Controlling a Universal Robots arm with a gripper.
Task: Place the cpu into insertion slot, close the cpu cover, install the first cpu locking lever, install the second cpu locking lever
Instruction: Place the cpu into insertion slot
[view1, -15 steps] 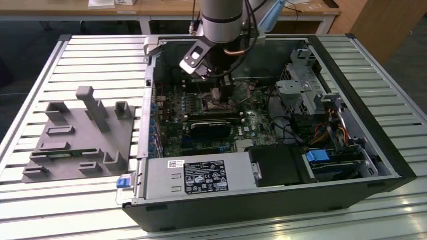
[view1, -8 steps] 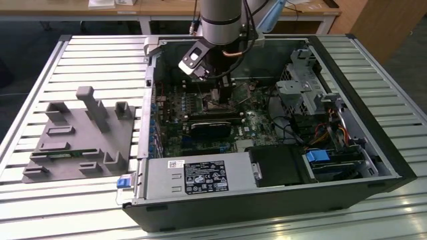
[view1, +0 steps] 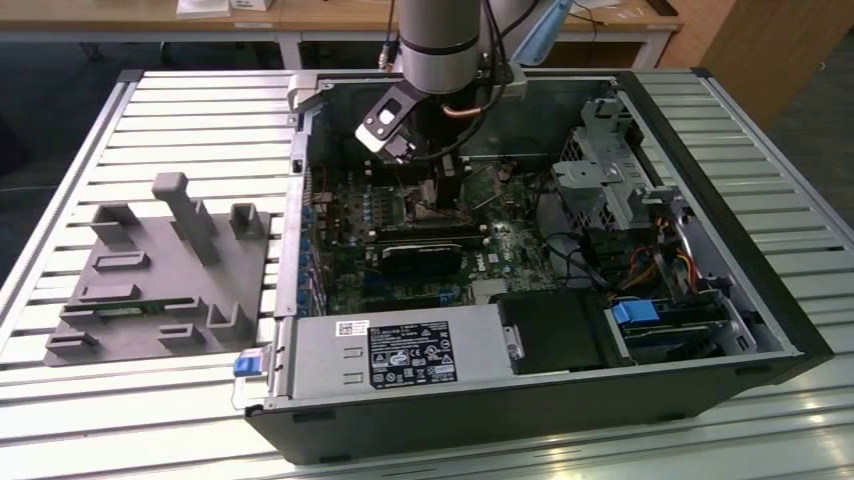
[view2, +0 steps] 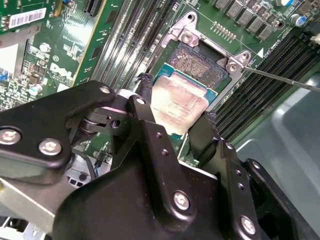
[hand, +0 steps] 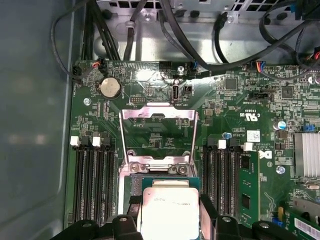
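Fingers (view2: 146, 97) clamping cpu (view2: 181, 107) by edges, holding it partly over insertion slot (view2: 200, 65); cpu cover (hand: 159, 114) standing open. Placement step in hand, likely needing square alignment before gentle lowering.

The silver-grey cylindrical arm (view1: 441, 30) is ringed by a dark band (view1: 441, 47). The matte black gripper (view2: 177, 100) is built of jointed linkage plates (view2: 45, 122), fastened by round silver screws (view2: 181, 200).

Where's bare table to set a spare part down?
Bare slatted table lies beyond the grey fixture and on its near side, at the exterior view's left. Inside the case it is crowded: cables, and the gripper holding the cpu at the insertion slot.
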